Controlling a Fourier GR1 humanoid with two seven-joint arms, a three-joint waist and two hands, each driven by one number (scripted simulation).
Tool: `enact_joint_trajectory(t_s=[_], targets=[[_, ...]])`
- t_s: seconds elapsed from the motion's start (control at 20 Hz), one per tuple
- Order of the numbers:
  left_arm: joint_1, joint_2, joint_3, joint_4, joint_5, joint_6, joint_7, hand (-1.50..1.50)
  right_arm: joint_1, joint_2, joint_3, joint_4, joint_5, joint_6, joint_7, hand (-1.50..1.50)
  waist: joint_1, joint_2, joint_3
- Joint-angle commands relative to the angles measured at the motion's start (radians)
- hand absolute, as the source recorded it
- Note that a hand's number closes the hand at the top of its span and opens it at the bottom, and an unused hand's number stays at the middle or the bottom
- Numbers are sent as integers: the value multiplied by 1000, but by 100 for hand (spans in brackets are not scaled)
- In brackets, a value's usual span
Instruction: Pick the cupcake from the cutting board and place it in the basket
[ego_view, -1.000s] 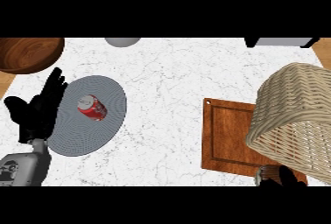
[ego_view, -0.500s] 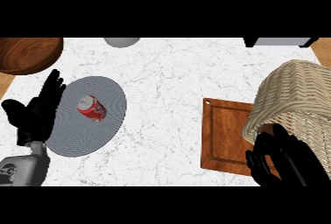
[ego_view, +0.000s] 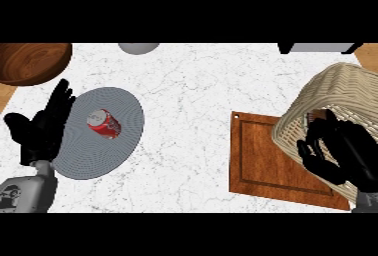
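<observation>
Counter (ego_view: 199, 85) of white marble fills most of the frame, grey veins running across it, with a strip of wood-toned surface showing at the far left and upper right edges.

Basket (ego_view: 347, 95), pale woven wicker, sits at the right edge, tilted, its open mouth turned toward the lower left. Its lower side overlaps the upper right part of the cutting board.

Cutting board (ego_view: 258, 160), reddish-brown wood with a framed edge and a small hole in its upper left corner, lies in the lower right. Its visible surface is bare; cupcake partly seen at the right hand's fingertips, in front of the basket's mouth.

Plate (ego_view: 122, 145), grey and ribbed, lies at centre left. Red can (ego_view: 104, 124) stands upright on the plate's upper half.

Wooden bowl (ego_view: 29, 62), dark brown, upper left corner, cut by the frame.

Right hand (ego_view: 343, 150), black, lower right, in front of the basket's mouth and rim. Fingers spread and slightly bent, pointing up; whether they hold the cupcake cannot be told.

Left hand (ego_view: 40, 130), black, left edge, fingers straight and pointing up, thumb out to the left, just overlapping the plate's left rim. Resting.

Grey round object (ego_view: 139, 47), top edge, cut off. Dark and white object (ego_view: 317, 47), top right, cut off.
</observation>
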Motion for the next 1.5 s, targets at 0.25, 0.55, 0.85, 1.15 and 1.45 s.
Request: enact_joint_trajectory(t_s=[0.25,0.55,0.85,1.15,1.45], targets=[[-46,-23,8,-17,-25,9,72,0,-59,-10,-126,78,-97,95,-80,150,-4,-1,0],[0,-4,13,-28,0,-17,40,0,-125,-283,48,93,343,-197,-318,150,20,5,2],[-4,-27,1,-33,-21,-5,35,0,-181,-226,47,273,443,-352,-375,150,6,1,0],[7,-12,36,-20,-14,-36,4,0,-225,-152,29,253,526,-253,-322,150,0,-1,0],[-58,-18,26,39,-30,-23,26,0,-293,-191,37,418,623,-147,-282,150,1,2,0]])
